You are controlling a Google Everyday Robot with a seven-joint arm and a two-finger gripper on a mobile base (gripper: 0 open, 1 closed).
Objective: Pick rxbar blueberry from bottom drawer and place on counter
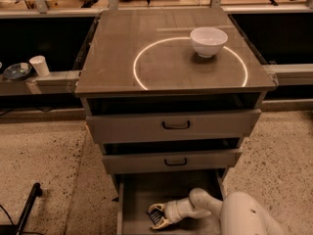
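Note:
The bottom drawer is pulled open at the foot of the cabinet. My gripper reaches into it from the right, low over the drawer floor near its front. A small dark rxbar blueberry with pale lettering sits between the two yellowish fingers, which are closing on it. My white arm covers the drawer's right front corner. The counter above is a flat grey-brown top marked with a bright white ring.
A white bowl stands on the counter at the ring's upper right. Two upper drawers with black handles stick out slightly above the open one. A white cup and a dark dish rest on a ledge at left. A black pole lies on the floor.

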